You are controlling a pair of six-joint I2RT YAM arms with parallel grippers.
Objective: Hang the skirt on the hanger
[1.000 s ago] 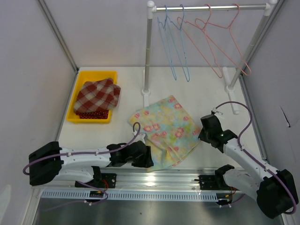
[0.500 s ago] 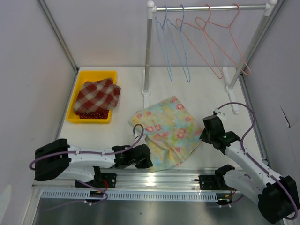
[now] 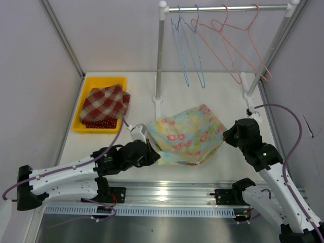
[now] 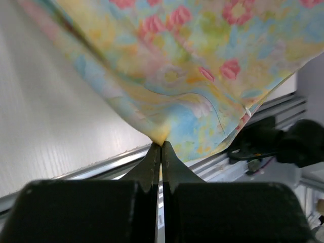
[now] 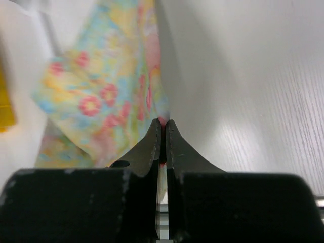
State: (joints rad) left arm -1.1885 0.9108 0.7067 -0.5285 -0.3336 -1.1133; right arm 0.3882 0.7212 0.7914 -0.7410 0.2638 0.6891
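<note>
Spanning the near half of the worktop (image 3: 223, 93), midway between its left and right edges, the floral skirt (image 3: 185, 134) hangs stretched between the two hands. It seems raised off the surface and sags a little in the middle. The clothes rack (image 3: 160, 50) stands along the far edge. It carries the pink hangers (image 3: 238, 45) toward the far-right corner and the blue hangers (image 3: 190, 50) beside them. A yellow tray (image 3: 104, 78) near the far-left corner holds a checked cloth (image 3: 105, 103).

The left hand (image 3: 152, 153) is clenched on the skirt's near-left corner; its wrist view shows the fingers pinched flat on a peak of fabric (image 4: 161, 147). The right hand (image 3: 226, 137) is likewise clamped on the right-hand edge, with only a thin fold caught between its tips (image 5: 163, 121).

The cloth looks thin, light and wholly limp. It will likely drape and fold wherever it is unsupported, and a small pinch could slip free under tension. Holding it at two well-separated points along one edge, as now, probably suits it best. Judged from this, it must stay spread for a hanger to receive it.
</note>
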